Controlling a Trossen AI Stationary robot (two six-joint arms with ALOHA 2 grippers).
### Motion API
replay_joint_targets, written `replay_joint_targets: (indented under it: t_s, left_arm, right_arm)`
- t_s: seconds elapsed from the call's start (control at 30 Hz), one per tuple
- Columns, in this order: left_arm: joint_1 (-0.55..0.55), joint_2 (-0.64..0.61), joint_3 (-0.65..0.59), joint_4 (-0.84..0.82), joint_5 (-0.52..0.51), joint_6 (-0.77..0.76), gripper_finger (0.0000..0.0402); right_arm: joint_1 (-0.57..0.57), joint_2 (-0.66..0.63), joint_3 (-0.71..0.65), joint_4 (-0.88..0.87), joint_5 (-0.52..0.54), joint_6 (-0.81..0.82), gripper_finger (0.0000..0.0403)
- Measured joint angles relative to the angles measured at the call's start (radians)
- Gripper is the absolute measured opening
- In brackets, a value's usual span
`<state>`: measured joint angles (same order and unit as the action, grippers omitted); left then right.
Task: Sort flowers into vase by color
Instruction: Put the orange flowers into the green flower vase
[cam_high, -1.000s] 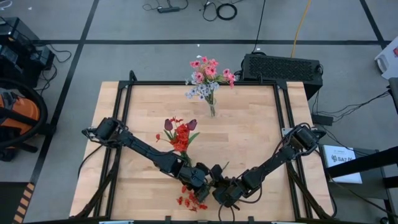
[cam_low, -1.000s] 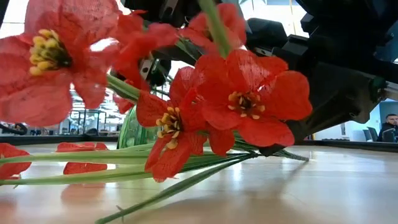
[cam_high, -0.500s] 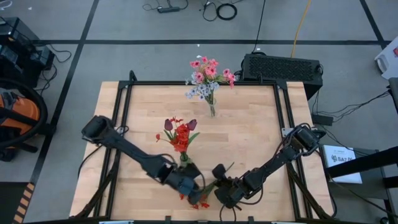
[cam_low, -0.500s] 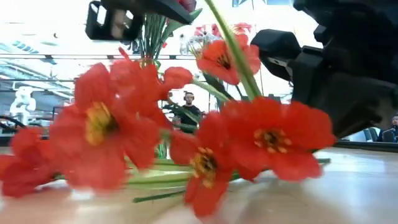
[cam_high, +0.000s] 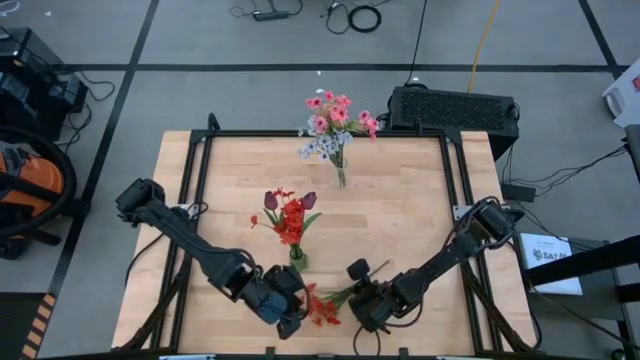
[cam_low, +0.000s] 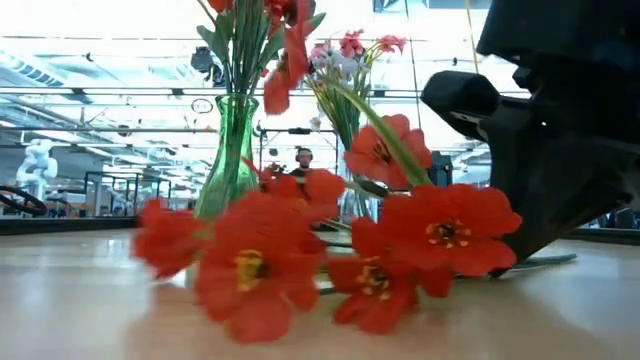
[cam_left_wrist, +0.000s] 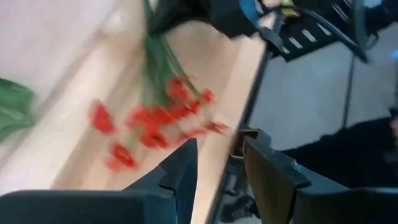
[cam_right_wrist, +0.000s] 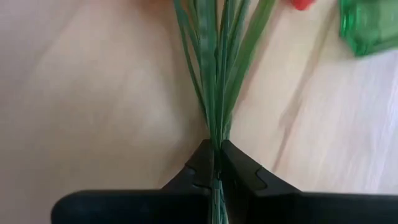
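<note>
1. Red flowers (cam_high: 320, 308) lie at the table's (cam_high: 400, 230) 6 o'clock edge, just below the green vase (cam_high: 296, 258).
2. My right gripper (cam_right_wrist: 214, 171) is pinched tight on their green stems (cam_right_wrist: 214, 74).
3. My left gripper (cam_left_wrist: 214, 165), at the blooms' 9 o'clock, gapes empty.

L end effector (cam_high: 291, 322) pulled up and toward table's left side, off the red flower cluster (cam_high: 322, 309).

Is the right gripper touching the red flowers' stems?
Touching. The right wrist view shows the right gripper shut on the green stems, which run out from between its fingertips.
</note>
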<state>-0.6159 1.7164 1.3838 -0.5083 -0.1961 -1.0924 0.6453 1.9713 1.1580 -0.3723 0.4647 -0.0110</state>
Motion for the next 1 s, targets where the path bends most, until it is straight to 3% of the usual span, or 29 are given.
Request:
replay_joint_targets:
  t_s: [0.07,0.27,0.5,0.67,0.87,1.0]
  left_arm:
    - [-0.004,0.0,0.0,-0.014,-0.001,0.038,0.0136]
    - [-0.044,0.011,-0.002,-0.211,-0.15,0.16,0.0136]
    - [-0.116,-0.014,-0.073,-0.284,-0.234,0.188,0.0136]
    - [-0.13,-0.105,-0.253,-0.181,-0.236,0.207,0.0136]
    - [-0.086,-0.324,-0.539,0.03,-0.24,0.36,0.0136]
    - [-0.016,-0.477,-0.705,0.139,-0.183,0.476,0.0136]
  right_arm:
    - [-0.002,-0.011,0.0,-0.054,-0.002,0.032,0.0006]
    - [-0.002,-0.059,-0.014,-0.249,0.002,0.17,0.0006]
    - [0.004,-0.132,-0.133,-0.247,0.004,0.333,0.0006]
    - [0.005,-0.184,-0.19,-0.226,-0.019,0.457,0.0006]
    - [-0.017,-0.228,-0.194,-0.161,-0.019,0.57,0.0006]
    - [-0.051,-0.253,-0.193,-0.109,0.002,0.682,0.0006]
